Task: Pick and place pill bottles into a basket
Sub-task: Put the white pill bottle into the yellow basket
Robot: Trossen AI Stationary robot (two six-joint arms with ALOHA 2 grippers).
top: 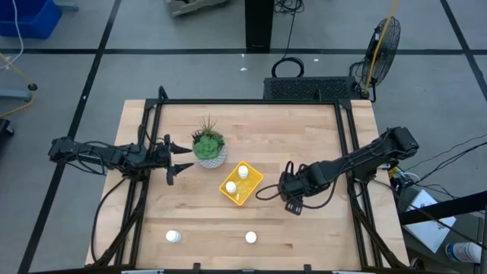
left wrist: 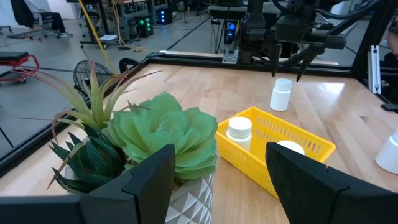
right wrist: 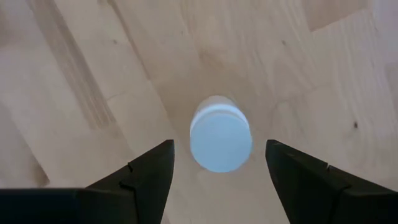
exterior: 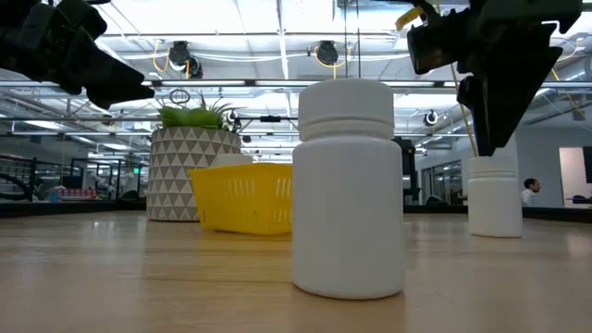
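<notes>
On the right half of the butcher-block table, one dark arm works over a bottle while the other waits.

Right gripper: the right gripper point(right wrist: 217, 163) points straight down, fingers spread wide on either side of a small white cylindrical pill bottle point(right wrist: 221, 133) standing upright on the wood; no contact is visible.

That bottle elsewhere: hidden under the arm in the high view; seen past the tray in the left wrist view point(left wrist: 281, 94), beneath the dark fingers.

Yellow basket: the small bright yellow rectangular plastic tray point(top: 253, 183) sits turned at an angle near the table's middle, just left of the right gripper point(top: 293, 196), with two white bottles point(top: 243, 172) standing in it.

Loose bottles: two more white bottles point(top: 173, 236) stand near the table's front edge, well apart, the other point(top: 250, 237) closer to centre.

Left gripper: the left gripper point(top: 181, 157) hovers open beside a white patterned pot holding a green plant point(top: 209, 148).

Surface: the pale wooden tabletop point(top: 304, 137), framed by black rails.

Room: grey floor with dark tape lines, a black floor fan point(top: 383, 44), a blue bin point(top: 30, 17); a workshop under ceiling lights lies beyond the table.

Hard to make out: the low view's nearest bottle point(exterior: 348, 190) hides much of the scene, and both arms are cut off at its top.
</notes>
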